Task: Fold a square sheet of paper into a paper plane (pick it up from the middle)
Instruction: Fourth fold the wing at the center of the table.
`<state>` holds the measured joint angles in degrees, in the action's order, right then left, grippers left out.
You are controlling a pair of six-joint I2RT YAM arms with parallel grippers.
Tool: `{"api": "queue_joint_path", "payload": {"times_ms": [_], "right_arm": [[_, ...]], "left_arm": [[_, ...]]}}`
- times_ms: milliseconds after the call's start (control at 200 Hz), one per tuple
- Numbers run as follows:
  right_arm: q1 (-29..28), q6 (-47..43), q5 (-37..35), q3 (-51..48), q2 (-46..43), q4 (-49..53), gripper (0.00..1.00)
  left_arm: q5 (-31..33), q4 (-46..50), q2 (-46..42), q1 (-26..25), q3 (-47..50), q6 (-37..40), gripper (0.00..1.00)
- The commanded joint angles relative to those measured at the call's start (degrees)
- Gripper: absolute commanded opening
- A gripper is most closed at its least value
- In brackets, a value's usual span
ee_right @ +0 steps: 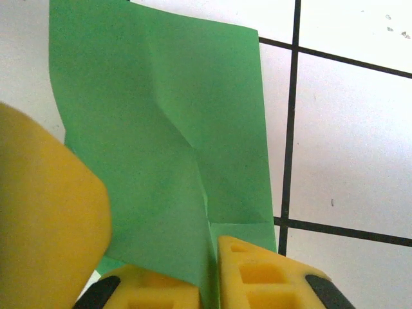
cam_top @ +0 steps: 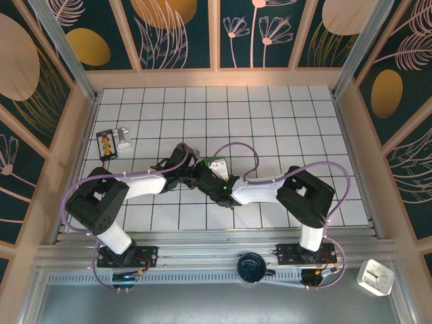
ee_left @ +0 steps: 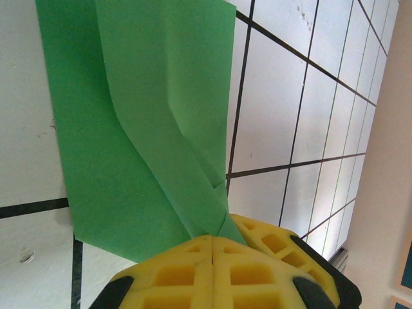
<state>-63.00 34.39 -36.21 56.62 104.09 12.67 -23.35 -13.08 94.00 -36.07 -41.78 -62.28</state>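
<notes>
The square sheet of paper (ee_left: 148,129), green and creased into long overlapping flaps that narrow to a point, sits over the middle of the white tiled desk (ee_left: 290,116). The left claw (ee_left: 212,239) is clenched on that pointed end, likely so the layers cannot spring apart. The right claw (ee_right: 199,273) is closing on the sheet's edge below a diagonal crease, probably to steady it.

The overhead camera looks down from behind the arm bases (cam_top: 128,256) over the whole table (cam_top: 270,115). Wrist cameras peer close past the left pincer (ee_left: 213,241) and right pincer (ee_right: 209,270) at one shared sheet of paper (ee_left: 129,129), seemingly from opposite ends.
</notes>
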Motion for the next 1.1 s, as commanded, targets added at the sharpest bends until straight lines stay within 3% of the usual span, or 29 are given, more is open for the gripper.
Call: {"api": "queue_joint_path", "payload": {"times_ms": [0,505,831,1096], "right_arm": [[0.7,-0.3,-3.1,0.2,0.4,0.5,0.11],[1.8,-3.6,-1.1,-3.9,-2.1,-4.6,0.00],[5.2,-4.9,9.6,-12.2,-8.6,-15.3,0.00],[9.0,-1.5,21.4,-19.1,-13.3,-24.7,0.00]], "left_arm": [[0.1,0.4,-1.2,-0.1,0.6,-1.9,0.00],[1.4,1.3,-2.8,-0.2,0.1,-1.0,0.00],[5.3,4.5,-5.8,0.8,-1.6,1.9,0.27],[5.0,1.2,-6.1,1.0,1.1,0.7,0.28]]}}
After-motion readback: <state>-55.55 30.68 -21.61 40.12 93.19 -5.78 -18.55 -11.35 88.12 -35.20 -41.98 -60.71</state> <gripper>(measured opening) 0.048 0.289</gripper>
